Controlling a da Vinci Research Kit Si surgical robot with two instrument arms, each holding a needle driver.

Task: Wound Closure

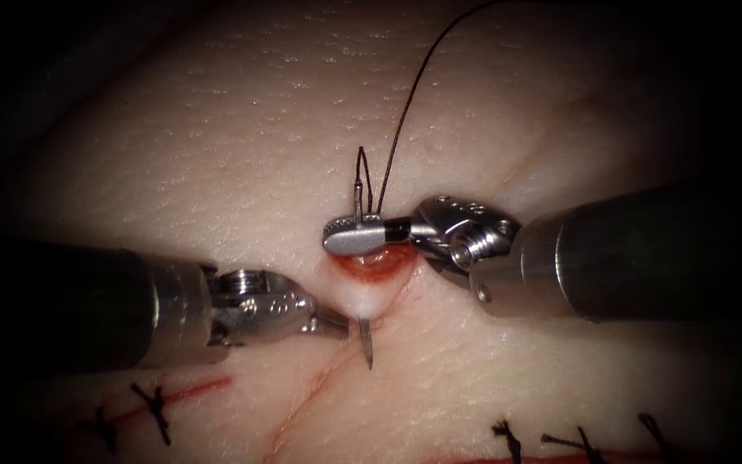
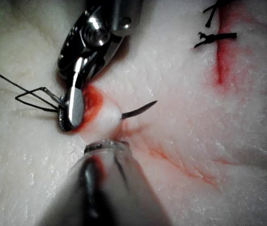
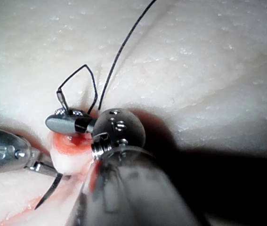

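A curved needle passes through a raised fold of the tissue point(image 1: 259, 129) at the red cut point(image 1: 378, 262). Its tail end point(image 1: 359, 199) stands up at the far edge of the cut, and my right tool point(image 1: 345, 234) is shut on it just below the thread's attachment. The pointed end point(image 1: 366, 344) sticks out of the tissue on the near side. My left tool point(image 1: 337, 324) lies shut, its tips against the tissue just left of the emerging point, holding nothing. Dark thread point(image 1: 405, 112) loops off the tail and runs up and away. The wrist views show the needle point point(image 2: 140, 109) point(image 3: 48, 193).
Tied dark stitches point(image 1: 155, 404) sit on a red line at the lower left, with more stitches point(image 1: 577, 442) at the lower right. A faint red line point(image 1: 302, 404) runs down from the needle's exit. Both shafts lie low over the tissue on either side.
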